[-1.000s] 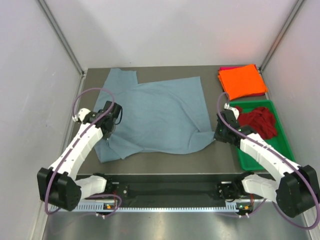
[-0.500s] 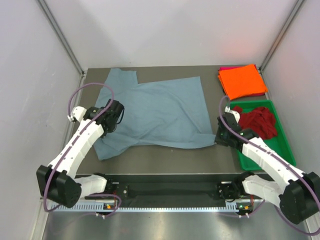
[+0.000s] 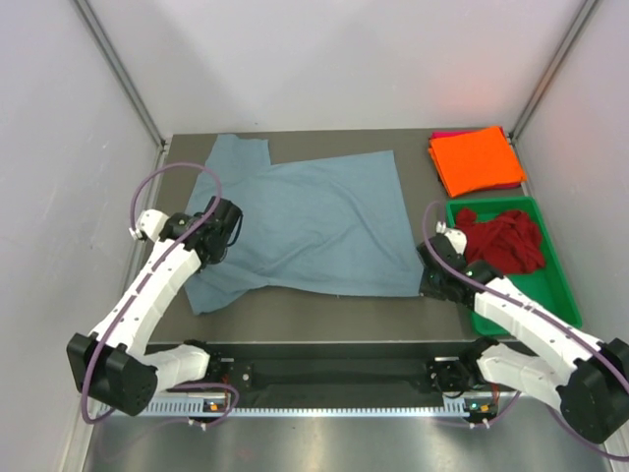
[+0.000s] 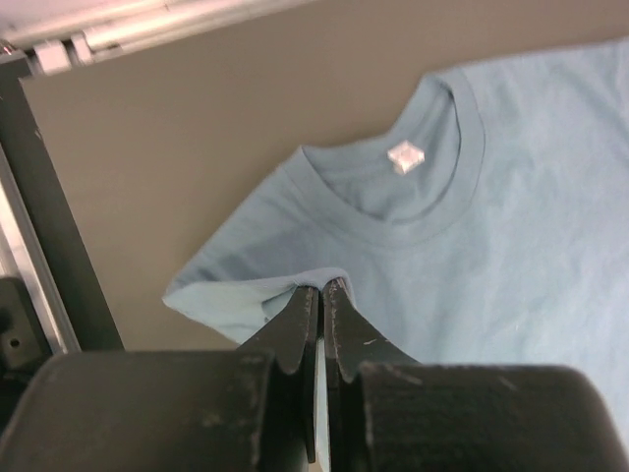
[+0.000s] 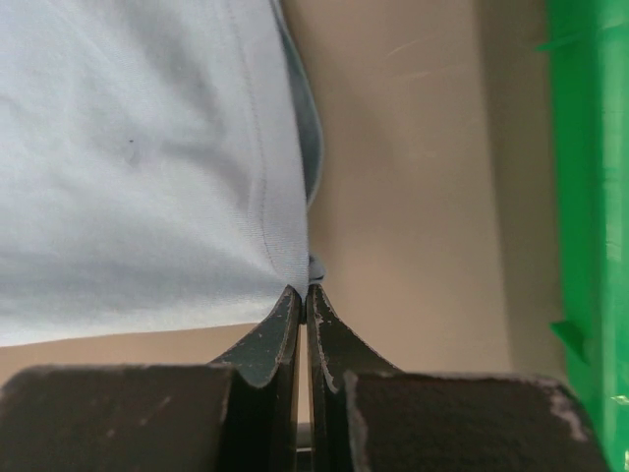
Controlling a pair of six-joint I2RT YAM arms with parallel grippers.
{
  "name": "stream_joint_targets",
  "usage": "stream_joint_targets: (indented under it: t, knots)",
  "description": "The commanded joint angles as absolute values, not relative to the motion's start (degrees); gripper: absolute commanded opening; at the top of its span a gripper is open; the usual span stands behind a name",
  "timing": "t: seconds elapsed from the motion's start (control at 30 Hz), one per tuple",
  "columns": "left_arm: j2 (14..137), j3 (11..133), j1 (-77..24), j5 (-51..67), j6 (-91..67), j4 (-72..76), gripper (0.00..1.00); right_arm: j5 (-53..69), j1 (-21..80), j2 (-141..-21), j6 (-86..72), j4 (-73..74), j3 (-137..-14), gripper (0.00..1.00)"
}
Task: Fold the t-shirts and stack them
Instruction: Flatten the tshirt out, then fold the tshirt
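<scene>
The dusty blue-grey t-shirt (image 3: 314, 221) lies spread across the table. My left gripper (image 3: 218, 246) is shut on its shoulder fabric near the collar (image 4: 413, 197), pinching a fold (image 4: 321, 287). My right gripper (image 3: 430, 283) is shut on the shirt's near-right hem corner (image 5: 305, 287). The folded orange t-shirt (image 3: 476, 159) lies at the back right on the magenta-pink one (image 3: 444, 135), which only peeks out at the edges. The dark red t-shirt (image 3: 503, 239) lies crumpled in the green tray.
The green plastic tray (image 3: 550, 285) sits at the right, close to my right arm; its wall shows in the right wrist view (image 5: 590, 197). White walls and metal frame posts enclose the table on three sides.
My right gripper has pulled the hem corner toward the near right, flattening the folded-under flap. My left gripper has shifted slightly back and left with the shoulder. The shirt lies flatter now.
</scene>
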State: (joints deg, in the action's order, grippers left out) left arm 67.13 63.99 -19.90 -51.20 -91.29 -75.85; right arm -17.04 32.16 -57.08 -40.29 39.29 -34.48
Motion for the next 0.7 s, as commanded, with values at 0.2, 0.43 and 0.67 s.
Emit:
stream_joint_targets:
  t: [0.2,0.43,0.67]
  knots:
    - [67.2,59.6,-25.1,-44.3,-96.1,-86.0,0.00,-23.6,33.0,-51.9,-40.6,49.7,-42.2,0.00]
    - [65.6,57.1,-25.6,-41.5,-96.9,-86.2,0.00,-22.2,32.9,-52.4,-41.3,53.4,-43.2,0.00]
    - [70.4,59.8,-25.5,-49.0,-95.9,-82.2,0.00,-22.8,32.7,-64.7,-35.9,46.1,-49.8,0.00]
